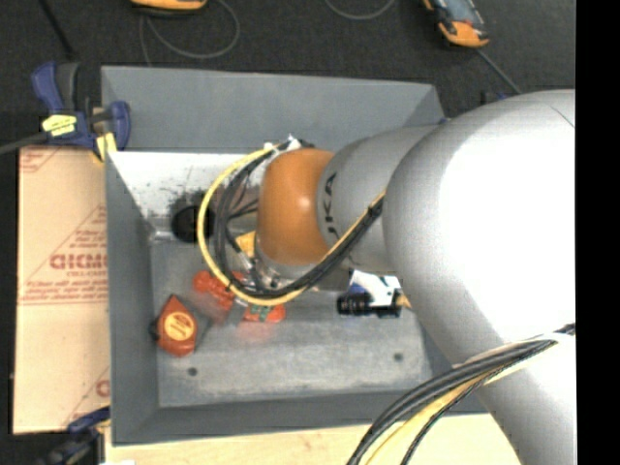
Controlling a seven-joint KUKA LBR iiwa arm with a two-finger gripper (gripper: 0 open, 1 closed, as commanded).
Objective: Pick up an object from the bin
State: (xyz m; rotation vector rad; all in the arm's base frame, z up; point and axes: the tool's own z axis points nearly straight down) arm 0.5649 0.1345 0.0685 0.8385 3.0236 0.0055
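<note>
Arm comes in from the right, its wrist with the orange cover low over the left-middle floor of the bin (291, 114). The pincer (258, 296) sits beneath the wrist, largely masked by the cover and the cable loops. Cannot tell whether it stands wide or narrow. Nothing seen in its hold.

Things nearest:
- small reddish-orange piece (260, 316) on the floor directly under the pincer; contact or gap, cannot tell. This is the thing the pincer is over.
- second small orange piece (207, 289) just to its left, close by.
- pointed red-orange casing (177, 328) with a round yellow-orange label, lower left, apart from both.
- black-and-white item (373, 300) to the right, partly under the arm.
- black rounded thing (185, 223) near the back-left wall.

Risks, as judged: the two small orange pieces lie near enough that a closing could nudge or catch the neighbour instead. The reddish piece looks low and flat, so the pincer may slide over it or press into the bin floor. Slack cables by the wrist could snag on lift.
</note>
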